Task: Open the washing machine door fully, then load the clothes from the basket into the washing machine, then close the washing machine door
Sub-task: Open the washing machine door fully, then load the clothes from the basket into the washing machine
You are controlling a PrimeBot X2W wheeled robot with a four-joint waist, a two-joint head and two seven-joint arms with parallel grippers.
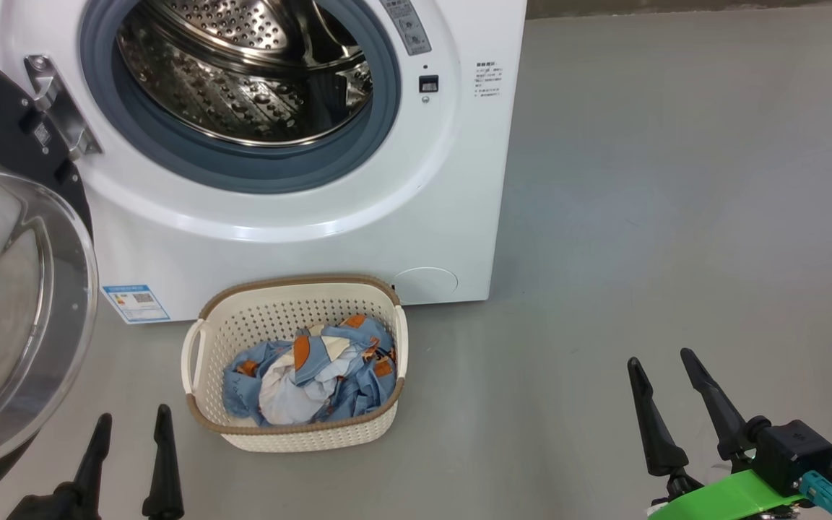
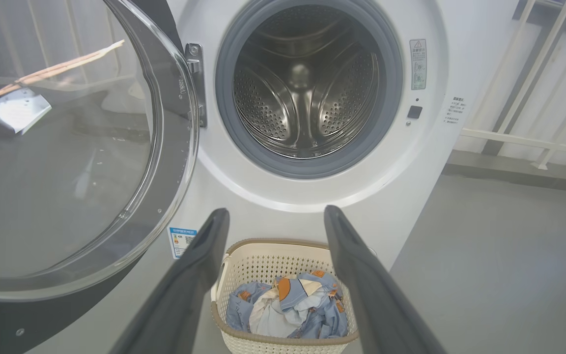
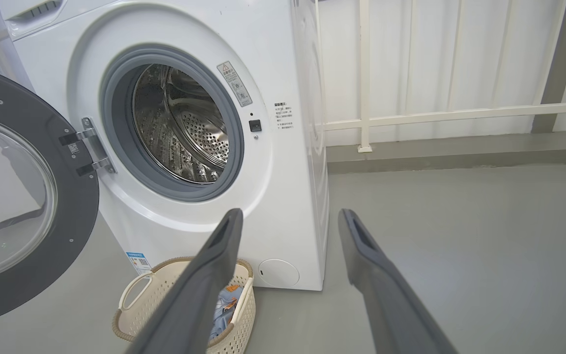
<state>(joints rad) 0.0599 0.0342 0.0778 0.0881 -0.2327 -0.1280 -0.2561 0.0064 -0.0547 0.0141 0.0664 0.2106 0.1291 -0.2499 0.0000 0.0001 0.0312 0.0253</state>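
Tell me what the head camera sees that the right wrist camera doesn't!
Head view, unlike the right wrist view: the left gripper, open, and a green bracket behind the right gripper. Right wrist view instead: a white railing and the side of the washing machine. Both: the washing machine door swung open, the drum, the basket holding the clothes.

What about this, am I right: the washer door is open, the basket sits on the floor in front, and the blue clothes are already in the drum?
Not quite. The door is open and the basket sits on the floor in front, but the clothes lie in the basket; the left wrist view shows the drum empty.
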